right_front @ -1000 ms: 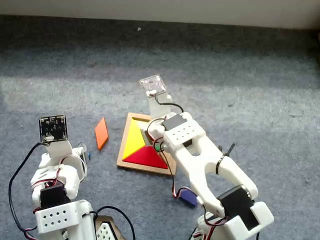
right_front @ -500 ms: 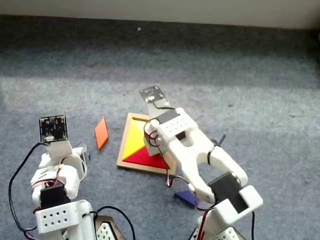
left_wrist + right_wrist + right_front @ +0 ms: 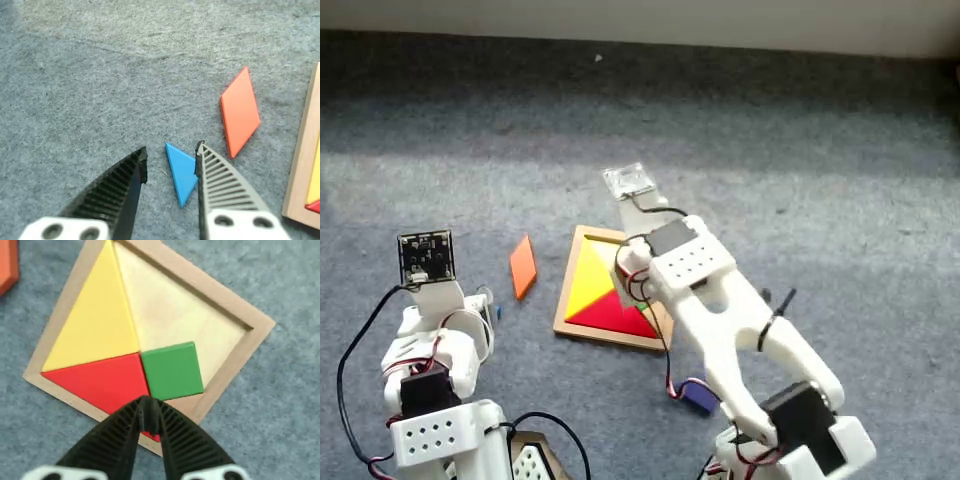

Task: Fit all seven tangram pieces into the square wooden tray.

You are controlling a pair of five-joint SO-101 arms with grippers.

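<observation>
Square (image 3: 172, 371) in tray (image 3: 220, 295) — parallelogram (image 3: 523, 266) beside

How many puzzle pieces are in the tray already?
Four are in the tray: the yellow triangle, red triangle, green square and small wood-coloured triangle. Nothing is held: the right gripper is shut over the tray's edge, and the open left gripper hangs over the blue triangle. That one, the orange piece and the purple piece lie on the carpet.
</observation>
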